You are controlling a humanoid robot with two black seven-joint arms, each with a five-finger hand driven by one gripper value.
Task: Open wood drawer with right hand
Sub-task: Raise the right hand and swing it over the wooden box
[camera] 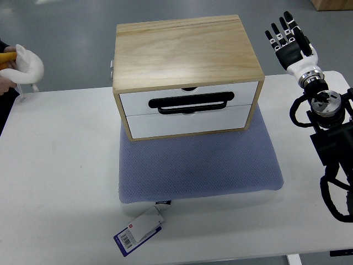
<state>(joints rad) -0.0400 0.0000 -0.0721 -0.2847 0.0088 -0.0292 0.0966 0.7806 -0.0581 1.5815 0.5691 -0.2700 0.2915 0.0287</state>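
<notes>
A light wood box (182, 49) stands on a blue-grey cushion (204, 165) in the middle of the white table. Its front has two white drawers. The upper drawer (242, 94) carries a long black handle (190, 103), and both drawers sit flush with the front. My right hand (288, 37) is raised to the right of the box, beyond the table's far right corner. Its fingers are spread, it holds nothing, and it is well apart from the handle. The black right arm (331, 132) runs down the right edge.
A white-and-blue tag (139, 230) hangs from the cushion's front edge onto the table (55, 182). At the far left edge a person holds a white cloth-like thing (26, 65) and something yellow (6, 56).
</notes>
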